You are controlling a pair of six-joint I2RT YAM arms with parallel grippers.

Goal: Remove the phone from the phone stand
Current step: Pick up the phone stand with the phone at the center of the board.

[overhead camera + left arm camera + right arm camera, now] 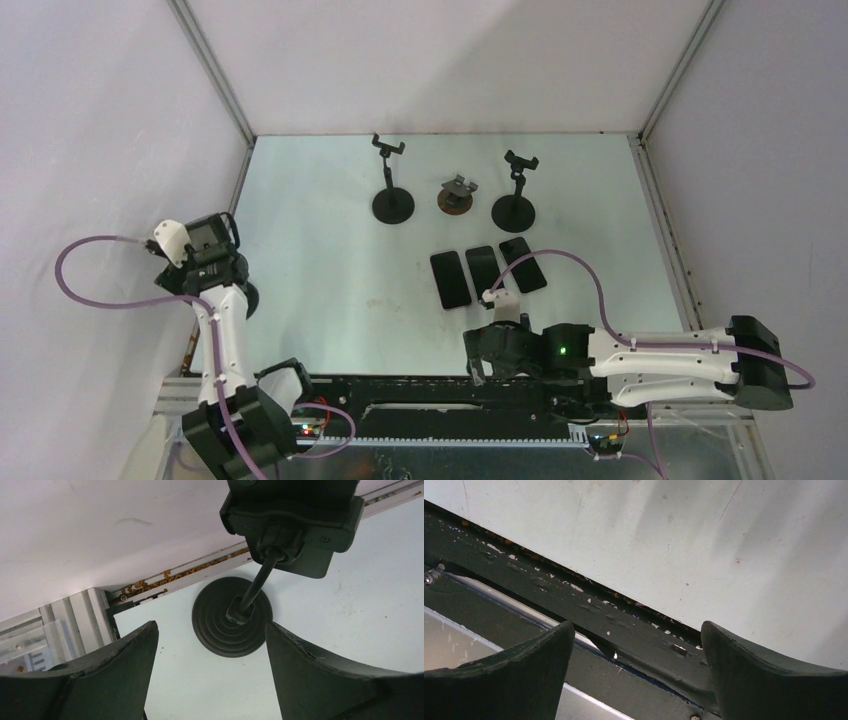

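Pale table, right gripper spread wide over the dark near rail, left gripper spread empty above the black phone stand at the table's left edge, its cradle hiding any phone, three loose phones flat mid-table.

Table: carrying everything, pale and scuffed.
Phones: three lying flat, side by side, right of centre.
Black stands: standing near the far edge.
Brown stand: sitting between them.
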